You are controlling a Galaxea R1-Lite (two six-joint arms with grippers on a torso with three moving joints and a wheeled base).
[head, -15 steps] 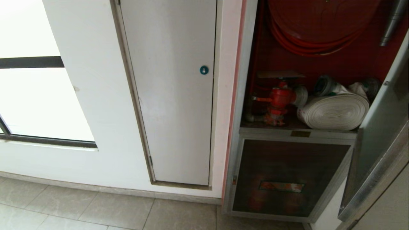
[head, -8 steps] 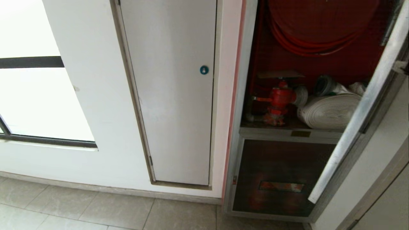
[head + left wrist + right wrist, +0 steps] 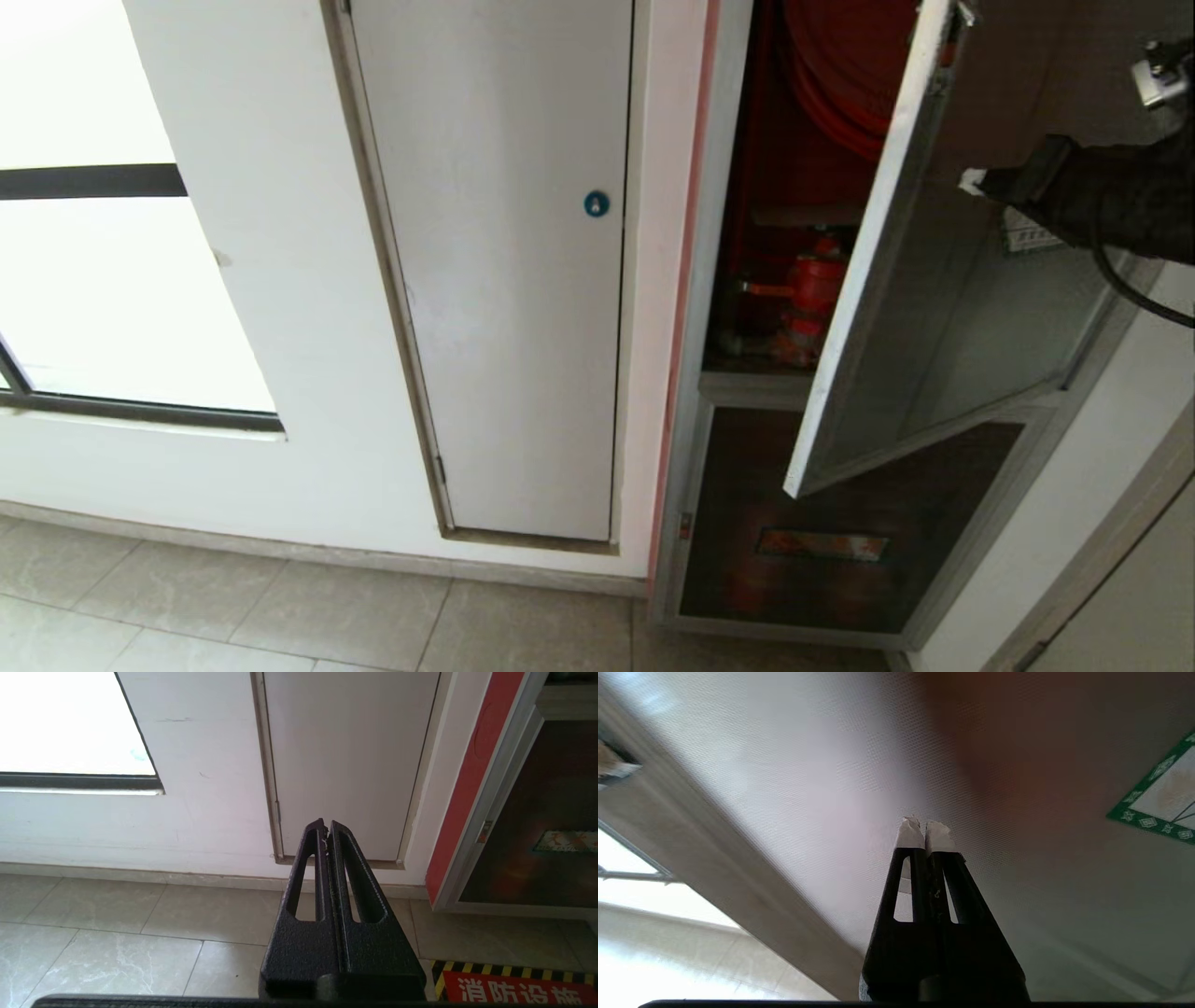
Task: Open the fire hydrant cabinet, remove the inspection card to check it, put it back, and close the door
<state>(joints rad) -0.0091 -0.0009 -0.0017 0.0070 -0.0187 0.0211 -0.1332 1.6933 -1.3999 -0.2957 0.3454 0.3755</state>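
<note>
White wall (image 3: 280, 327), bright window (image 3: 93, 280), white panel door (image 3: 504, 280) with blue lock (image 3: 596, 203), grey tiled floor (image 3: 233, 616)

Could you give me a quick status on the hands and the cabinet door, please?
Right hand shut, tips against the door. Left hand shut, parked low toward the floor. Door half-swung across the cabinet; red valve visible.

Door (image 3: 943, 308) swung further shut; right claw (image 3: 971, 179) entered.

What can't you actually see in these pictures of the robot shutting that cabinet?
- White rolled hose: head view, hidden behind the half-swung door.
- Hose reel: head view, cut by the top edge and the door.
- Right tool: head view, contact with the glass unclear.
- Door sticker: right wrist view, cut by the edge.
</note>
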